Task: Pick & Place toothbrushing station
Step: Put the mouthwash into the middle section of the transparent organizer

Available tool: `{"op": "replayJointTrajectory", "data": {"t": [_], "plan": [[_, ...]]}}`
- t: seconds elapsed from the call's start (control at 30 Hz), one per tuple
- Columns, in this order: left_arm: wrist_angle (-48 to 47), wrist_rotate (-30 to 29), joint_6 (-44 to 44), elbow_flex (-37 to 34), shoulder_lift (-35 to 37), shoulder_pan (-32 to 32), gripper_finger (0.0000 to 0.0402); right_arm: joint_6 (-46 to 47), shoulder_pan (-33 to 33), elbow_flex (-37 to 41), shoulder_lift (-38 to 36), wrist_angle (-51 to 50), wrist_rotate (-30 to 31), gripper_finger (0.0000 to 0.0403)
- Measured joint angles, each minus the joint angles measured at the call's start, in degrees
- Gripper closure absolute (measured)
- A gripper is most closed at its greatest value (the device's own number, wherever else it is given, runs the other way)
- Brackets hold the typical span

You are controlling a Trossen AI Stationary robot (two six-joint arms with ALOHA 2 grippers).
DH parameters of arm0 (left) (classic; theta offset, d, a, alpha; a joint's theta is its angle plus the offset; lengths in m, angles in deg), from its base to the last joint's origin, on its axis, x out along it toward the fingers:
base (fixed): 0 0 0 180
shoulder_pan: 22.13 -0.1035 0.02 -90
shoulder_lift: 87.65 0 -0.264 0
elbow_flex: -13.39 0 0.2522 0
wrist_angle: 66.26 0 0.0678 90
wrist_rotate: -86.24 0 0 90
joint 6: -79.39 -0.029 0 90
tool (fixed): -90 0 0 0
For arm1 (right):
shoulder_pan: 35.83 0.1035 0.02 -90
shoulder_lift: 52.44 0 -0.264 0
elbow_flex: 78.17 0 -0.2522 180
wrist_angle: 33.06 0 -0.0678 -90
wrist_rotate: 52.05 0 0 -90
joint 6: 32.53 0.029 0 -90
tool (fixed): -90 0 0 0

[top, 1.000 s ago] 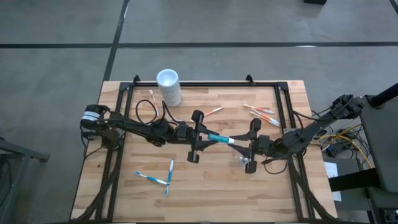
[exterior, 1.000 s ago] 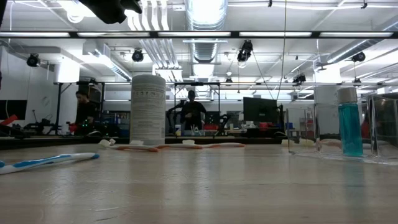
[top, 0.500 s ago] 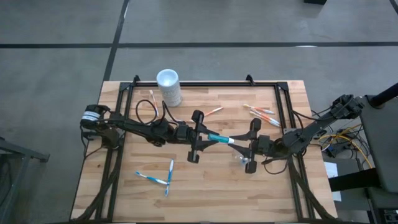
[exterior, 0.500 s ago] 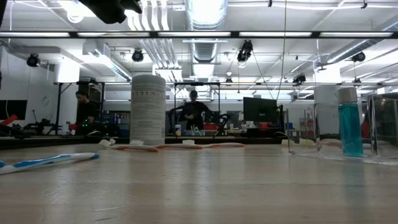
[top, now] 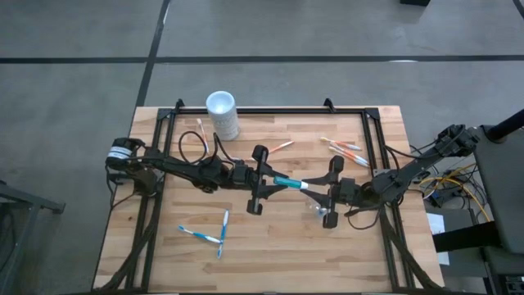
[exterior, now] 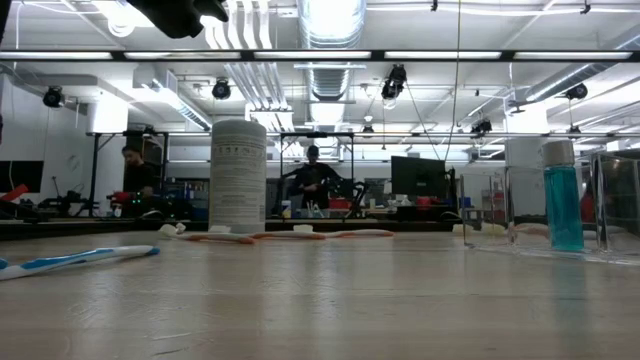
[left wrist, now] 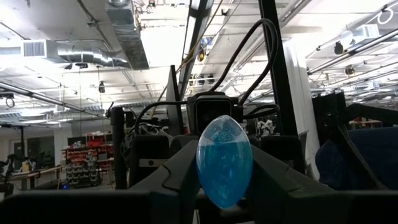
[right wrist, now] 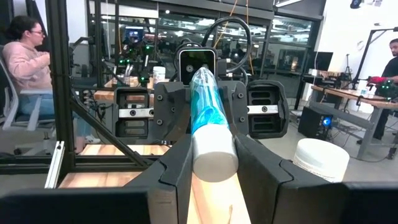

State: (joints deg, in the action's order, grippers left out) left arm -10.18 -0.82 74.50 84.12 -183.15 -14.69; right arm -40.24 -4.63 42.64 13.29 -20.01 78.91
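So you've got both arms on the same thing right now. The left gripper (top: pixel 260 180) and the right gripper (top: pixel 332 194) face each other over the middle of the wooden table (top: pixel 270 262), and each is clamped narrowly on one end of the blue see-through tube (top: pixel 288 182). Your left wrist view has its rounded blue end (left wrist: pixel 224 162) pinched between the fingers. Your right wrist view has the white cap (right wrist: pixel 214 155) wedged between that arm's fingers, with the blue body running off toward the other gripper.

My guess is this is either a handover or a two-handed uncapping, since one side has the body and the other has the cap. I can't tell which from here.

The rest of the toothbrushing station is scattered about:
- The small clear cup (top: pixel 317 210) sits on the table just beside the right gripper. In the low view it's off to the right (exterior: pixel 520 215), with something blue and pale-topped showing upright by it, and I can't say what that is.
- Two blue-and-white toothbrushes (top: pixel 211 234) lie flat near the front left.
- The orange-and-white toothbrushes (top: pixel 344 147) lie further back.
- The tall white cup (top: pixel 221 113) stands at the back edge, well clear of all this.

If the tube is meant for the clear cup, the right arm is the closer one, so letting go with the left first would make sense
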Motion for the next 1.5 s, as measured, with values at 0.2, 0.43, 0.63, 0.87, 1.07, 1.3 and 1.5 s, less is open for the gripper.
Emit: {"op": "replayJointTrajectory", "data": {"t": [0.2,0.43,0.63,0.87,1.07,1.3,1.5], "plan": [[0.02,0.0,2.16,0.02,0.0,-0.22,0.0286,0.2,0.0,0.0,-0.01,0.04,0.12,0.0303],[0.01,-0.03,0.9,0.02,0.0,-0.26,0.0286,0.01,0.0,0.0,-0.04,0.02,0.1,0.0303],[-0.02,0.99,-2.79,0.02,0.0,-0.32,0.0283,-0.04,0.0,0.0,-0.04,-0.04,-0.05,0.0303],[-0.79,-0.38,-3.1,0.0,0.0,-0.33,0.0241,0.01,0.0,0.0,-0.01,-0.04,-0.05,0.0303],[-1.45,-2.25,-2.46,0.0,0.0,-0.31,0.0201,0.05,0.0,0.0,-0.01,-0.04,-0.01,0.0303],[-1.55,-2.51,-2.08,0.0,0.0,-0.31,0.0169,0.01,0.0,0.0,-0.01,0.0,-0.03,0.0303],[-2.86,-2.51,-2.1,0.0,0.0,-0.31,0.0136,0.01,0.0,0.0,-0.01,0.02,-0.03,0.0303]]}}
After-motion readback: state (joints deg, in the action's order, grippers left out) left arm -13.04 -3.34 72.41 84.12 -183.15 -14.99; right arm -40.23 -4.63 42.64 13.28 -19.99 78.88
